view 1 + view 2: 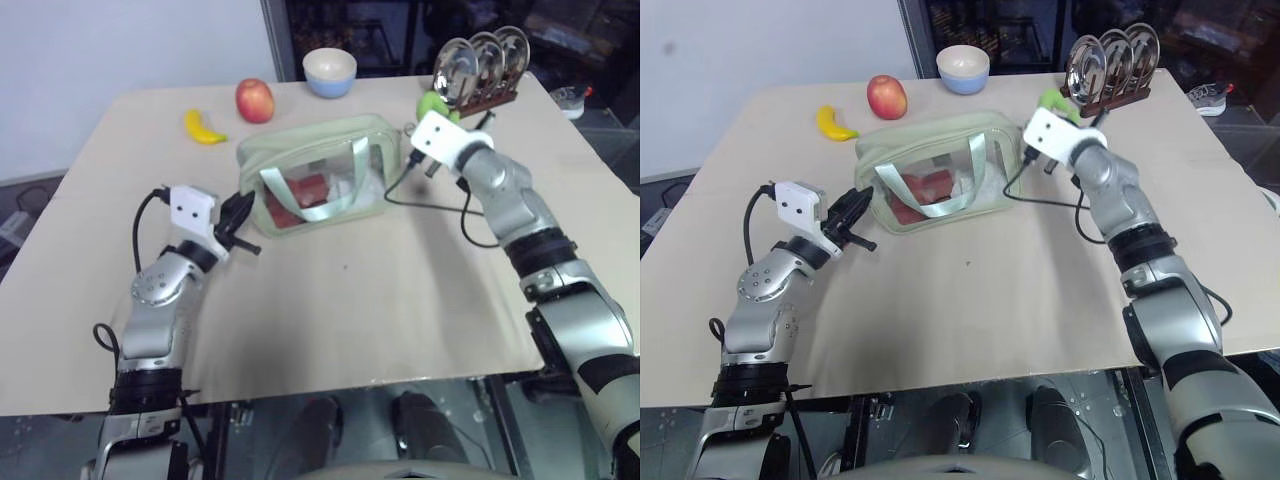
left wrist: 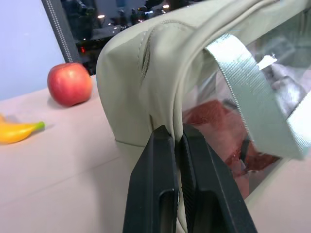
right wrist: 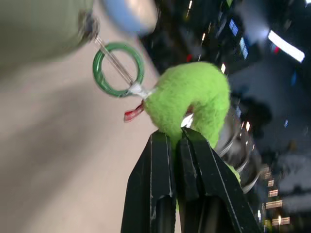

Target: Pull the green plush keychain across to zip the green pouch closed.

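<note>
Right gripper (image 3: 176, 141): clamped on green plush keychain (image 3: 194, 97), pouch's right end. Left gripper (image 2: 177, 141): pinching green pouch (image 1: 310, 150) left edge. Risk: plush slipping free under tension.

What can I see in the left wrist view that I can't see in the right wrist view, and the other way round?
Left wrist view: the left gripper shut on the green pouch at its end seam, with an apple, a banana and the pouch's pale strap.

Right wrist view: the right gripper shut on the green plush keychain, which hangs from a green ring.

Both: the tan table and some of the pouch's fabric.
</note>
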`<state>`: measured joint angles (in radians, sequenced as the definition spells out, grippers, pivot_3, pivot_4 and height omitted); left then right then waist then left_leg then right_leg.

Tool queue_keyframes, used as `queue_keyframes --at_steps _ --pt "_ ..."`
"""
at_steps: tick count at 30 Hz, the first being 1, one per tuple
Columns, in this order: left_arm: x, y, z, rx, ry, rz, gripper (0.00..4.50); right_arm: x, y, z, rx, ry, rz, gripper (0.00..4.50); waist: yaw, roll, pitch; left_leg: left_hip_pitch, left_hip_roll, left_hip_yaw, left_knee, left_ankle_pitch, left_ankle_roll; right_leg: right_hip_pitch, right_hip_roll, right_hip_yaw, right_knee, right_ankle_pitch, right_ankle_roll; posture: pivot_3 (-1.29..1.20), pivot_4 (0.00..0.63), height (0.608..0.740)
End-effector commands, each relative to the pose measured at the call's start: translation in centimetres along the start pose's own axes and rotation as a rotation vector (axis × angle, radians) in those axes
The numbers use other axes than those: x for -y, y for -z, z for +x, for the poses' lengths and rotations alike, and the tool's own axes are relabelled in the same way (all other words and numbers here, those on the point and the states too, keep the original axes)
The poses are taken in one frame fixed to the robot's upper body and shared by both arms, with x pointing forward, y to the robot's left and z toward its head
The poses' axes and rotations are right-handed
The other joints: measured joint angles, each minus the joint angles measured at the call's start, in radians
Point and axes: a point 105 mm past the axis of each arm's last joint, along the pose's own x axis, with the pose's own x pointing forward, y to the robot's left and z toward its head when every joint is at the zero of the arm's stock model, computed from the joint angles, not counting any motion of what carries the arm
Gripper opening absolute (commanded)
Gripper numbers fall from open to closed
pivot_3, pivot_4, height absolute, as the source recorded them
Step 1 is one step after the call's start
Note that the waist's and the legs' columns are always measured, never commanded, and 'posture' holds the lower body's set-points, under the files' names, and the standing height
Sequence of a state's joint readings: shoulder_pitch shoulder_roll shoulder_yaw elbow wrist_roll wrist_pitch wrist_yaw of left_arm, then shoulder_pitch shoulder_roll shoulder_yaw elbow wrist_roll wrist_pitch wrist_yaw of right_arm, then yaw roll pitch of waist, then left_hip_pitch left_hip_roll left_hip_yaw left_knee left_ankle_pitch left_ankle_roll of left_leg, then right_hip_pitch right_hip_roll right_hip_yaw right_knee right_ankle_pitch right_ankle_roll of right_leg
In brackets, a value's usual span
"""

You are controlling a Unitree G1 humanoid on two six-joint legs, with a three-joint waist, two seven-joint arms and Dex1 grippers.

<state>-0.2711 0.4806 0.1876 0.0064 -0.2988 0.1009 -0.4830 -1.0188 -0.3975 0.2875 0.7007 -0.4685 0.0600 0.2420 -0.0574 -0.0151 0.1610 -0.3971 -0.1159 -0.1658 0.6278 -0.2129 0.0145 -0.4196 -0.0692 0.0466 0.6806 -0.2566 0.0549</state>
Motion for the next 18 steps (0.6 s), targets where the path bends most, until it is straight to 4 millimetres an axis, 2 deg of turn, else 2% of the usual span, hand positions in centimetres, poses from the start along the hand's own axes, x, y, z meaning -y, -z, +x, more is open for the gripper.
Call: queue_keyframes --at_steps 1,4,6,8,10,12,14,16,18 --pt "-2.9 1.7 -1.7 -0.078 -0.136 -0.018 0.0 -1.0 4.0 -1.0 -0.097 0.002 -0.057 0.02 -0.003 0.0 -0.001 0.0 0.0 0.0 0.0 0.0 0.0 0.0 0.0 0.0 0.0 0.0 0.0 0.0 0.15 0.74" --pt "-2.9 1.4 -1.6 -0.074 -0.136 -0.016 0.0 -4.9 4.7 -1.7 -0.087 -0.104 -0.175 0.02 -0.004 0.0 -0.001 0.001 0.0 0.0 0.0 0.0 0.0 0.001 0.0 0.0 -0.001 0.0 0.0 0.0 0.15 0.74" --pt "-2.9 1.4 -1.6 -0.074 -0.136 -0.018 0.0 -7.7 6.0 -2.5 -0.098 -0.187 -0.28 0.02 -0.007 0.002 -0.002 0.001 0.0 0.001 0.0 0.0 0.0 0.001 0.0 0.0 0.0 0.0 0.0 0.0 0.15 0.74" --pt "-2.9 1.4 -1.7 -0.075 -0.137 -0.019 0.0 -9.4 7.5 -3.2 -0.127 -0.261 -0.351 0.02 -0.011 0.003 -0.003 0.004 0.0 0.001 0.0 0.0 0.0 0.004 0.001 0.001 0.0 0.0 0.0 0.0 0.15 0.74" --pt "-3.0 1.4 -1.7 -0.077 -0.137 -0.021 0.0 -9.9 8.3 -3.5 -0.143 -0.281 -0.37 0.02 -0.011 0.003 -0.003 0.008 0.001 0.002 0.0 -0.001 0.001 0.007 0.001 0.002 0.0 0.0 0.0 0.0 0.15 0.74" --pt "-3.0 1.4 -1.7 -0.078 -0.137 -0.023 0.0 -10.7 8.8 -3.8 -0.143 -0.319 -0.407 0.02 -0.01 0.003 -0.004 0.018 0.002 0.003 -0.003 -0.003 0.005 0.016 0.003 0.003 -0.001 0.0 0.001 0.0 0.15 0.74" --pt "-3.0 1.4 -1.7 -0.08 -0.134 -0.024 0.0 -11.7 9.0 -4.0 -0.131 -0.361 -0.454 0.02 -0.01 0.003 -0.005 0.02 0.004 0.003 -0.004 -0.003 0.005 0.018 0.004 0.002 -0.002 -0.001 0.001 0.0 0.15 0.74" --pt "-3.0 1.3 -1.6 -0.078 -0.131 -0.025 0.0 -12.0 8.9 -4.0 -0.112 -0.372 -0.483 0.02 -0.01 0.002 -0.009 0.021 0.005 0.004 -0.003 -0.003 0.005 0.018 0.005 0.003 -0.002 -0.001 0.001 0.0 0.15 0.74" --pt "-2.9 1.1 -1.5 -0.071 -0.125 -0.027 0.0 -11.2 8.0 -3.4 -0.088 -0.324 -0.453 0.02 -0.01 0.001 -0.01 0.022 0.005 0.004 -0.003 -0.003 0.004 0.02 0.005 0.002 -0.002 0.0 0.001 0.0 0.15 0.74"
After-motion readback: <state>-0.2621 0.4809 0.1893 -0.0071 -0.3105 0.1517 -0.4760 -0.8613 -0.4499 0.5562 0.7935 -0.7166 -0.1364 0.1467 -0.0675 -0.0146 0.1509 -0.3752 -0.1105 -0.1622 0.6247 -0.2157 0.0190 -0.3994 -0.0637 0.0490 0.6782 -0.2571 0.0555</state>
